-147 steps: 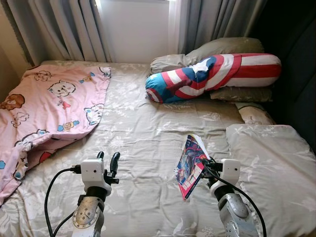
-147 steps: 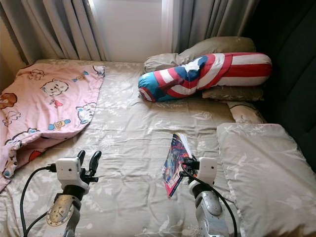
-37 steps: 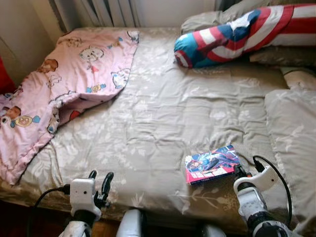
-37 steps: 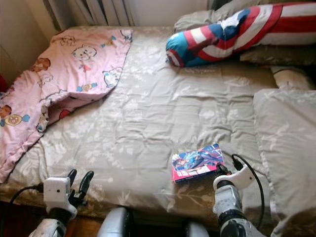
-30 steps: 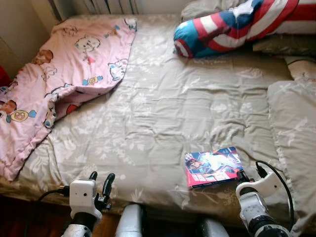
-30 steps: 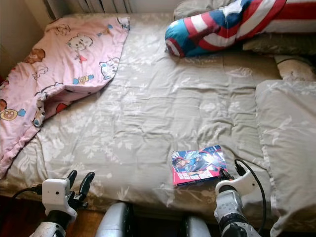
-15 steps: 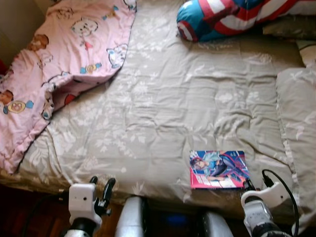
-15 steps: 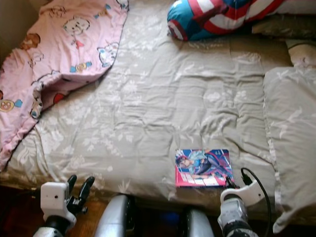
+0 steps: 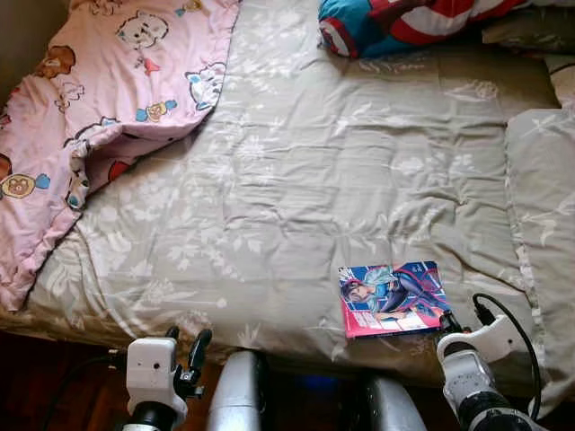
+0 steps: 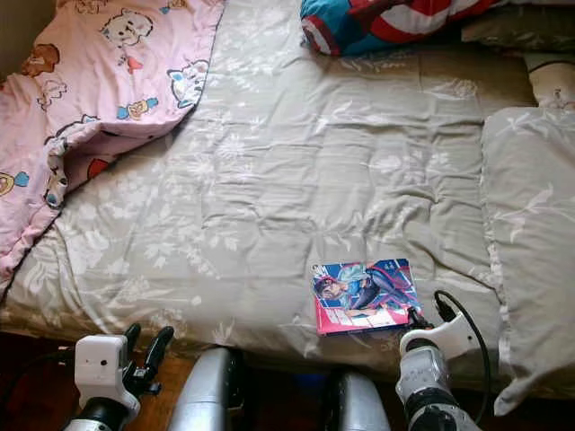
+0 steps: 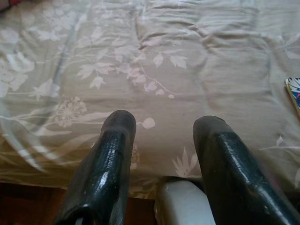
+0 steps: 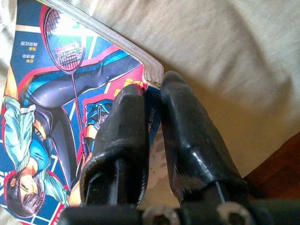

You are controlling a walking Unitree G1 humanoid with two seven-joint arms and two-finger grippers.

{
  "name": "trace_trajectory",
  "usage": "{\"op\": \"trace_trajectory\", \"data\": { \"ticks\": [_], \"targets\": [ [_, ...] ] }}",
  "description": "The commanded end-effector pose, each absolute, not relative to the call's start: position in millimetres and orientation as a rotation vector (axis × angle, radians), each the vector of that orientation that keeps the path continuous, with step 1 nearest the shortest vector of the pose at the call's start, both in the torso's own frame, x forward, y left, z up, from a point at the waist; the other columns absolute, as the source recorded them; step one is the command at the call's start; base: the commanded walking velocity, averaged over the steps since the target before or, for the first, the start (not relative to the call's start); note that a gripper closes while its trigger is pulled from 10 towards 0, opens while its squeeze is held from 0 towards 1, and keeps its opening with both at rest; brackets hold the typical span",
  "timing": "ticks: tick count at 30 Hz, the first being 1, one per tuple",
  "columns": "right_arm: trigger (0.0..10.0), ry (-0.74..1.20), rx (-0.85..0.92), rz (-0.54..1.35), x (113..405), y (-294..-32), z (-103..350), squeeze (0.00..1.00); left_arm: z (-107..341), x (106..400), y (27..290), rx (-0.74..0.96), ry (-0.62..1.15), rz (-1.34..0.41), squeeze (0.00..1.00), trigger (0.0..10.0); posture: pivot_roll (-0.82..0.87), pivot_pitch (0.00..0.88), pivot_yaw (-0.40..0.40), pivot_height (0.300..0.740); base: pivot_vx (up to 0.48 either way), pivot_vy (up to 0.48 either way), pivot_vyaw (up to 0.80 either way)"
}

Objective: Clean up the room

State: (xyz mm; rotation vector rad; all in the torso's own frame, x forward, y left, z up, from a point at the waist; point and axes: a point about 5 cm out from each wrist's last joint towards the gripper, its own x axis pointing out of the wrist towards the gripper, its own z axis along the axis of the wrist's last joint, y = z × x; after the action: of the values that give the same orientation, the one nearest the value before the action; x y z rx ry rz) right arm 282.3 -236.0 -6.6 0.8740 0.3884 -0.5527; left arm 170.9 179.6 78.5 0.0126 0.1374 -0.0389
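We look down on a bed covered by a grey-beige floral bedspread [image 9: 296, 180] that takes up most of the frame in the head views. Low and right of centre, a comic book [image 9: 393, 298] with a bright blue, red and pink cover lies flat on the bedspread, close to the bed's near edge.

Our right gripper [image 12: 152, 101] sits at the lower right of the head views, at the book's near right corner. In the right wrist view its two black fingers [image 12: 124, 122] are drawn close together with the book's corner pinched between them, so the claw is narrow and holding the comic book. The silver right arm [image 9: 472, 386] rises from the bottom edge with a black cable looping beside it.

Our left gripper [image 11: 161, 136] is at the lower left of the head views, below the bed's near edge and well apart from the book. Its fingers [image 11: 110, 159] stand wide apart with nothing between them, pointing toward the bedspread.

In the upper left a pink cartoon-print blanket [image 9: 99, 99] lies rumpled over the bed's left side. At the top, right of centre, the end of a red, white and blue bolster pillow [image 9: 395, 22] shows. A grey floral pillow [image 10: 530, 242] lies along the right edge.
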Motion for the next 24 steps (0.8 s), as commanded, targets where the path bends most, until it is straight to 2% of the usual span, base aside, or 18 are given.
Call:
{"op": "trace_trajectory", "data": {
  "ticks": [1,8,14,22,23,24],
  "targets": [
    [10.0,0.458,0.867,-0.557,273.2,-228.1,-17.8,0.39,74.6,164.0,183.9,0.025,0.178,-0.025,0.00,10.0,0.28,0.374,0.065,0.661,0.000,0.000,0.00],
    [10.0,0.469,0.939,-0.705,255.3,-234.8,-30.6,0.34,73.1,163.6,181.6,0.022,0.183,-0.027,0.00,10.0,0.28,0.371,0.061,0.661,0.000,0.000,0.00],
    [10.0,0.500,0.928,-0.708,247.6,-229.7,-37.7,0.35,72.9,163.9,181.7,0.023,0.186,-0.029,0.00,10.0,0.28,0.373,0.063,0.661,0.000,0.000,0.00],
    [10.0,0.491,0.930,-0.666,253.6,-225.4,-34.4,0.38,73.1,163.2,184.1,0.028,0.187,-0.022,0.00,10.0,0.28,0.371,0.066,0.661,0.000,0.000,0.00],
    [10.0,0.492,0.929,-0.670,253.5,-225.4,-34.4,0.61,72.7,162.3,185.0,0.029,0.189,-0.020,0.00,10.0,0.28,0.372,0.065,0.661,0.000,0.000,0.00],
    [10.0,0.490,0.933,-0.674,253.7,-225.5,-34.3,1.00,72.5,161.8,185.3,0.030,0.191,-0.020,0.00,10.0,0.28,0.372,0.065,0.661,0.000,0.000,0.00]
  ]
}}
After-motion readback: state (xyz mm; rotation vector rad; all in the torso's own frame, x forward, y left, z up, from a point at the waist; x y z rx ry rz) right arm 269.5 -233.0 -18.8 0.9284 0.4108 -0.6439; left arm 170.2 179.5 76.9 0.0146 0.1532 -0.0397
